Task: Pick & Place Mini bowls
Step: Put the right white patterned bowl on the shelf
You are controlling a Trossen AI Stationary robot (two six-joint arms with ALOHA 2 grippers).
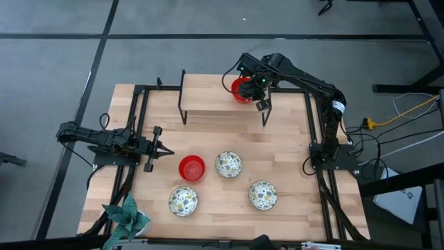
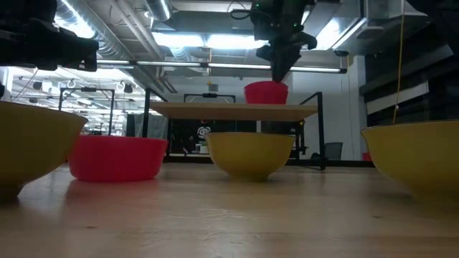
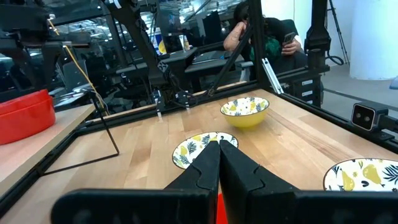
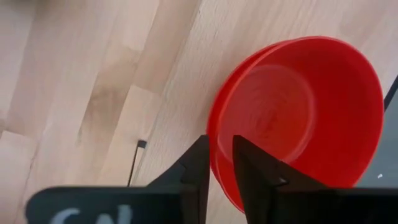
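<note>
We have our right hand [image 1: 258, 94] over the raised shelf [image 1: 208, 103] at the far side of the tabletop [image 1: 291, 153], its fingers straddling the rim of a red bowl [image 4: 298, 118] that sits on the shelf, apparently nested in a second red one. The fingers stand slightly apart around that rim; whether they grip it or have let go, we cannot tell. We judge this to be the placing step for that bowl.

Our left hand [image 1: 161, 147] waits well above the tabletop with fingers pressed together, empty, the loose red bowl [image 1: 192, 167] just ahead of it and three floral bowls [image 1: 228, 164] beyond.

Next we should spread the right fingers fully, lift straight off the rim without dragging the stack, then go for another bowl.
</note>
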